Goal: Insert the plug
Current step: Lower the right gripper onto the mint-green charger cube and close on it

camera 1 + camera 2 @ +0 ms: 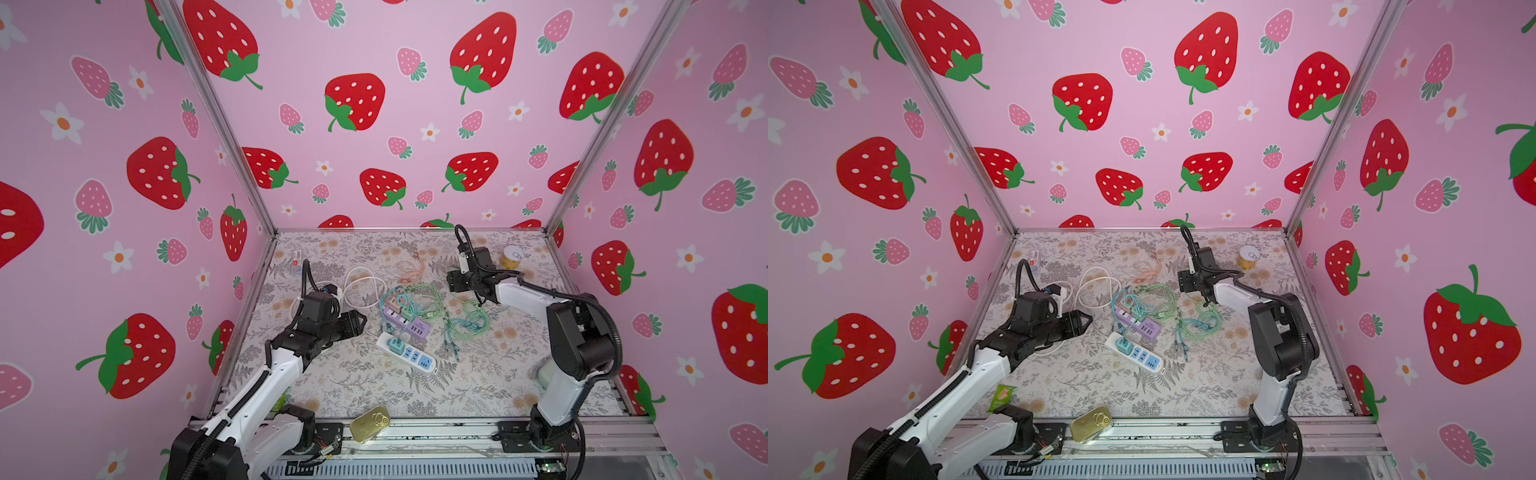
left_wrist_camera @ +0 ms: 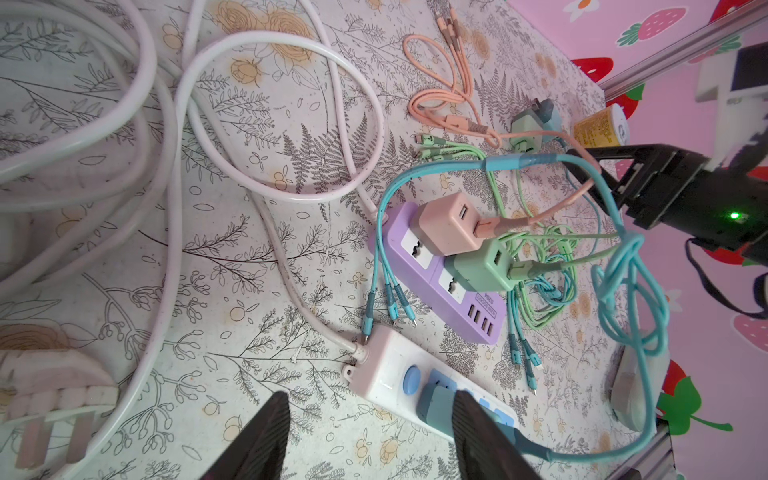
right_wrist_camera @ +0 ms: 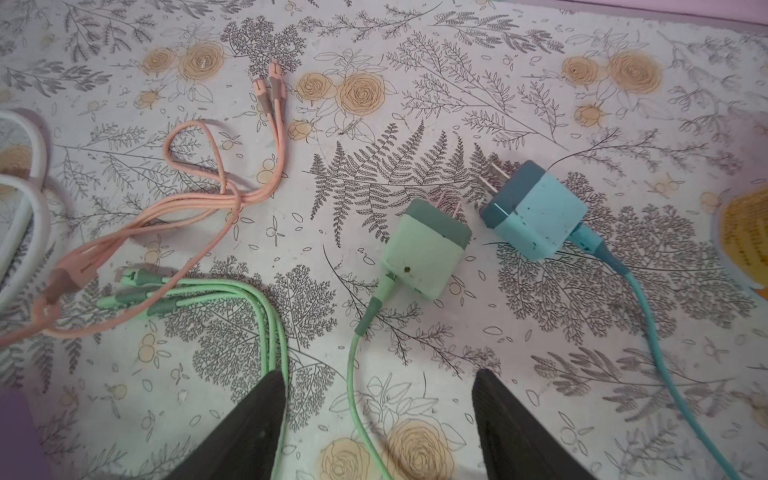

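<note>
In a top view: white power strip (image 1: pixel 415 359) lies mid-frame, blue charger (image 1: pixel 395 345) seated in it.
Left wrist view: left tool (image 2: pixel 370 395) released, lower centre, beside that charger; purple strip (image 2: pixel 461 316) print illegible.
Right wrist view: right tool (image 3: pixel 380 378) spread, empty, over loose green charger (image 3: pixel 424 253), centre.
Judged: next plug pending; needs descent and grip.

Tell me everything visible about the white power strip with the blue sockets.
The white plastic power strip is a long, rounded bar lying flat and diagonal on the floral tablecloth, near mid-table. At one end it has a round blue button, where its white cord exits, followed by a row of blue socket faces. A teal cube charger sits plugged in next to the button.
</note>
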Controlling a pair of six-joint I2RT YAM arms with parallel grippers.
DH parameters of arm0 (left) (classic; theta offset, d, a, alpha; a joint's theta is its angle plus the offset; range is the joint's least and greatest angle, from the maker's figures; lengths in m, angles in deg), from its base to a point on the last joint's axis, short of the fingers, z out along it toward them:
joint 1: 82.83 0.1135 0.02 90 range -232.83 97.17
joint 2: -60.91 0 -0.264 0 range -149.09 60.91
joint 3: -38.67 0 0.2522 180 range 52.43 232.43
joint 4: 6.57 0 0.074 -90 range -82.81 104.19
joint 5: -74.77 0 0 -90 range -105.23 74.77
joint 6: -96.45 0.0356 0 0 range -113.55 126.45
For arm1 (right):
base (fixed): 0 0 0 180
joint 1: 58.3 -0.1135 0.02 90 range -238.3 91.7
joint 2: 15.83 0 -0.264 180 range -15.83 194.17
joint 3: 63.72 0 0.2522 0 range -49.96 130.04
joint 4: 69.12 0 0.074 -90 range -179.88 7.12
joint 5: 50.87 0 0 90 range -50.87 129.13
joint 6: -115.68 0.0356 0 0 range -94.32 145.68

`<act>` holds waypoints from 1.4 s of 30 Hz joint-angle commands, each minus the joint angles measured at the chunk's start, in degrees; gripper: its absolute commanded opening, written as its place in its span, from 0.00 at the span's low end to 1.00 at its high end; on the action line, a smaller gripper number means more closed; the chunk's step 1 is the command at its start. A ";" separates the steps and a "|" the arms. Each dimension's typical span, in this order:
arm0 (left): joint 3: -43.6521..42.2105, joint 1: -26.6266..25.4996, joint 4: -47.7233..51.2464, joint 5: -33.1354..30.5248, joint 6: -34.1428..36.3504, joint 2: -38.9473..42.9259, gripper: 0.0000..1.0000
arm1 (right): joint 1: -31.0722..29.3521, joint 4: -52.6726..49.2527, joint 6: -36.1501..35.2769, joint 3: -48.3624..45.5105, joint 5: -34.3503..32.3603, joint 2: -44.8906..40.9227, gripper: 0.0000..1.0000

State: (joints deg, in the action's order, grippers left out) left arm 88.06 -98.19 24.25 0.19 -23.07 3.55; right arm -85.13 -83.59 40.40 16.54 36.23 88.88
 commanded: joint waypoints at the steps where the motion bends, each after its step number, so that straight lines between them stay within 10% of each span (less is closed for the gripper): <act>1: 1.92 0.42 0.96 -0.82 0.93 0.94 0.65 | 0.03 2.69 5.33 2.24 -0.16 1.81 0.72; 42: 0.08 0.61 -0.55 0.11 0.51 0.56 0.65 | 0.11 5.77 9.34 11.61 -9.63 18.70 0.67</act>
State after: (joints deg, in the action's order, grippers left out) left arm 88.02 -97.82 23.97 0.23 -23.09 4.22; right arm -85.13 -78.57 49.87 26.38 28.65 105.49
